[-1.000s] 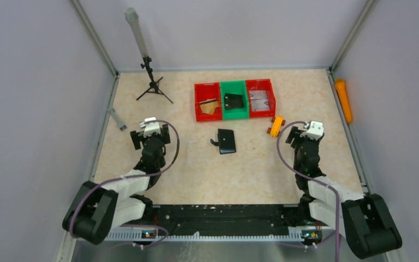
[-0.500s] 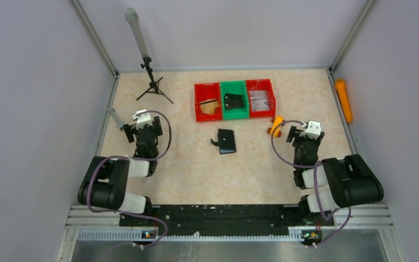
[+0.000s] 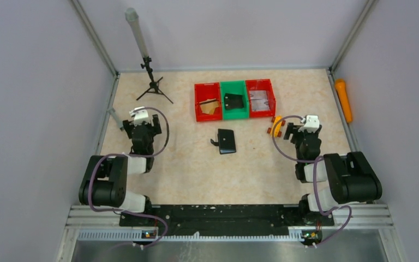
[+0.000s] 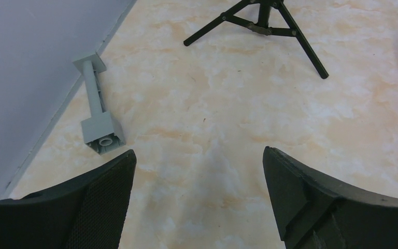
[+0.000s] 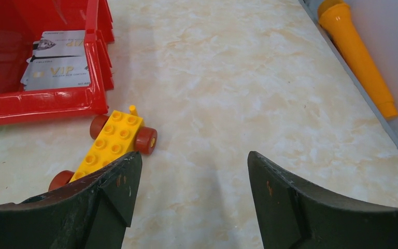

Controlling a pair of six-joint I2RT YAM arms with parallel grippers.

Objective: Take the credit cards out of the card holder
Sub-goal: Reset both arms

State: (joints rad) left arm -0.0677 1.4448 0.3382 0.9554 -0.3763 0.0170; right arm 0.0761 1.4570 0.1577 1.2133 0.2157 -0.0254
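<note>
While the overhead view shows the card holder lying flat, well apart from both arms, the wrist views show the left gripper, then the right gripper, spread and empty, and the holder looks light, thin and slick, best pinched by its tab.

This is a robotics laboratory test cell. Plain grey panels on aluminium posts enclose a marble-patterned table on three sides. The cabled left arm and right arm mount on a slotted rail at its near edge. A tripod stands near the far-left corner.
</note>
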